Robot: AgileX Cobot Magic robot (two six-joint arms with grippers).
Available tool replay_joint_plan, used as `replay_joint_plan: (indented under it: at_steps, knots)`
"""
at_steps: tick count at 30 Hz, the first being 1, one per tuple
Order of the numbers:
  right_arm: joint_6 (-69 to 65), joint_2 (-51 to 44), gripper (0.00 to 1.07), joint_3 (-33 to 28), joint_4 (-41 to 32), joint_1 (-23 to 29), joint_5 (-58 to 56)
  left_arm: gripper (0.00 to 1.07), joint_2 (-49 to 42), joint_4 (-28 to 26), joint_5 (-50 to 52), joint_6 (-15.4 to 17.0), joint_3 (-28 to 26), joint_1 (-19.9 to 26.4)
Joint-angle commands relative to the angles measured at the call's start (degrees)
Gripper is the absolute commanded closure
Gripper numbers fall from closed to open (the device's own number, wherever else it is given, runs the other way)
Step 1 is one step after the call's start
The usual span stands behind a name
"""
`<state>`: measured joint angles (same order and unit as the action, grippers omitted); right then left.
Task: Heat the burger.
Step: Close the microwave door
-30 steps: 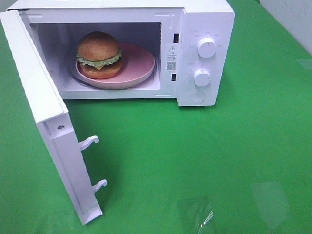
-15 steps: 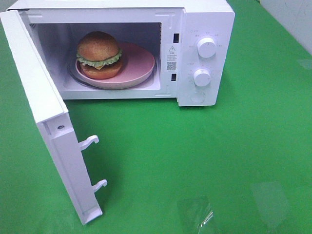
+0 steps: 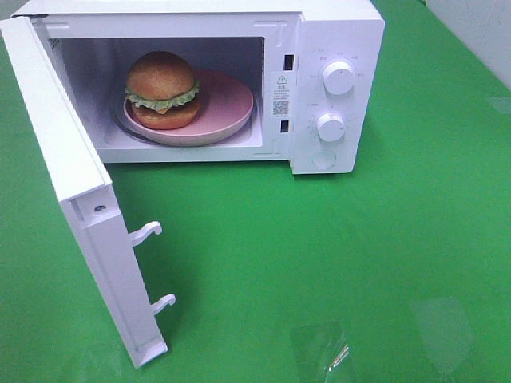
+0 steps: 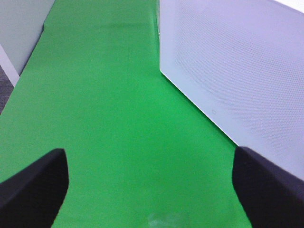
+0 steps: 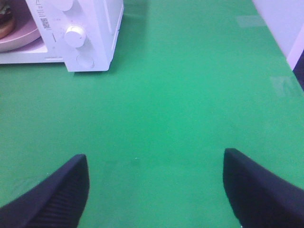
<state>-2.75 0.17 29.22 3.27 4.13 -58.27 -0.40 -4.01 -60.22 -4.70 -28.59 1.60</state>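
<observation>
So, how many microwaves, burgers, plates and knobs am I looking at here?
Microwave: 1
Burger: 1
Plate: 1
Knobs: 2
Total: 5

Lettering around the microwave (image 3: 335, 32) knobs (image 3: 339, 77) is too small to read; the right wrist view crops the burger (image 5: 4, 23).

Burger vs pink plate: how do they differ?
The burger is golden-brown with a green lettuce frill; the pink plate is plain pink. The burger is tall and domed; the plate is shallow and wider. The burger rests on the plate, left of its centre. Both are round and inside the open microwave.
</observation>
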Motion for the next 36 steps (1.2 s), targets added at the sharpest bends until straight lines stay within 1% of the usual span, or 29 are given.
replay_joint_plan:
  at_steps: [1,36]
  knots:
    - [-0.4,-1.8,0.31,-0.2,0.2,-2.1,0.9,0.21,-1.0,-0.6,0.9,-0.1,0.2,0.2]
    - [-0.4,-1.8,0.31,-0.2,0.2,-2.1,0.9,0.21,-0.9,-0.5,0.9,-0.1,0.2,0.2]
